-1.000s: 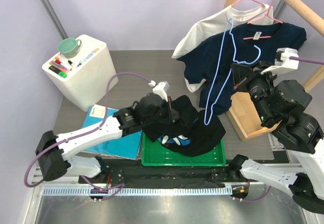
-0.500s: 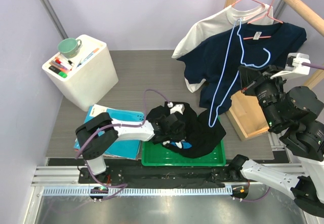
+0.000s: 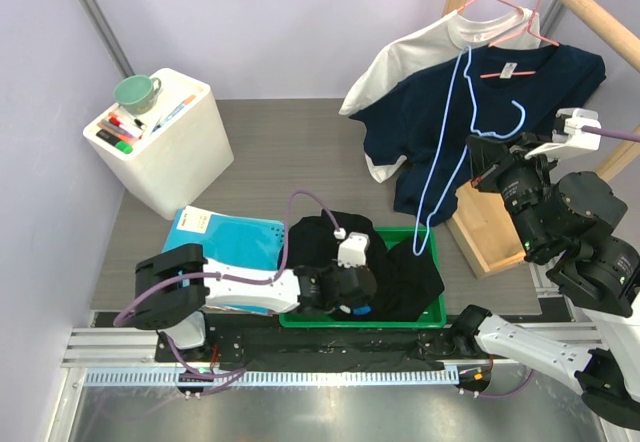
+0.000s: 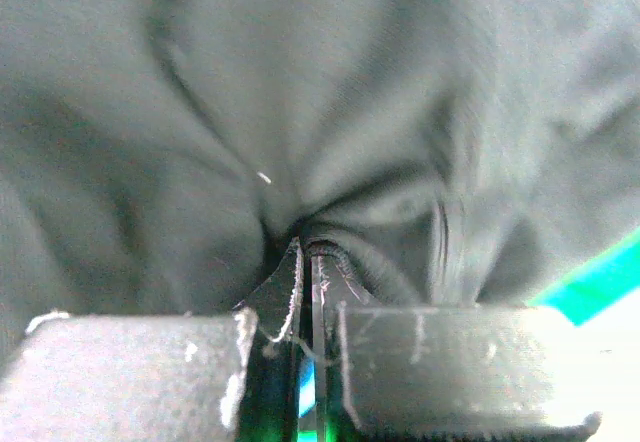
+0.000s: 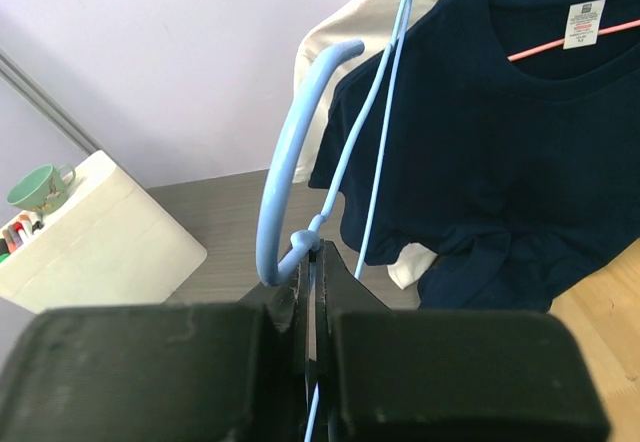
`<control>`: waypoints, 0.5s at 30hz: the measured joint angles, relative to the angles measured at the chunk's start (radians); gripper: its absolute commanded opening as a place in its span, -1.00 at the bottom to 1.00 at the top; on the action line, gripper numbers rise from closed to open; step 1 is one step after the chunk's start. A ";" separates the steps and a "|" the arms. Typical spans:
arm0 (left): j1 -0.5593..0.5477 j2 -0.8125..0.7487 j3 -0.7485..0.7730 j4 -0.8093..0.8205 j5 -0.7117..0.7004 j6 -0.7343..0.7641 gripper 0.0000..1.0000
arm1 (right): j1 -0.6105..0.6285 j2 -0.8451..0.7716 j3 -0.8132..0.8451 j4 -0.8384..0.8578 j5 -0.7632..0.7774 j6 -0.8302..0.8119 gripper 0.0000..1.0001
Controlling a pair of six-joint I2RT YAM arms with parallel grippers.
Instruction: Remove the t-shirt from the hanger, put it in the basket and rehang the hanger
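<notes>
- Two claws at work, and both are clenched.
- Your left claw (image 4: 305,252) is down in the one green tray (image 3: 420,319) at the near edge of the table, jaws pinched on a fold of the black t-shirt (image 3: 405,272).
- That shirt lies heaped in the tray, part of it spilling over the far rim.
- Your right claw (image 5: 310,252) is up high, clamped on the twisted neck of the one blue hanger (image 5: 272,177).
- The blue hanger looks bare, and its lower end hangs just above the black shirt. Whether they touch, you cannot tell.
- Three shirts in all: the black one, plus one navy t-shirt (image 3: 545,72) and one white t-shirt (image 3: 400,57).
- Those two hang on two pink hangers (image 3: 520,17) on the wooden rail (image 3: 590,12).
- One white box (image 3: 180,152) at far left carries one green mug (image 3: 134,92).
- One blue book (image 3: 225,237) lies beside the tray.
</notes>
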 measured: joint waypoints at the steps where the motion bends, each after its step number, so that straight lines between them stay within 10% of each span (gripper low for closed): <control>1: -0.032 0.000 0.020 -0.027 -0.023 0.009 -0.99 | 0.000 0.000 -0.001 0.000 0.000 0.000 -0.99; 8: -0.103 0.023 0.173 -0.122 -0.089 0.070 -0.77 | 0.000 0.000 -0.004 0.000 -0.009 0.005 -0.99; 15: -0.099 -0.035 0.087 -0.171 -0.127 0.070 0.60 | 0.000 0.002 -0.004 -0.018 -0.016 0.037 -0.99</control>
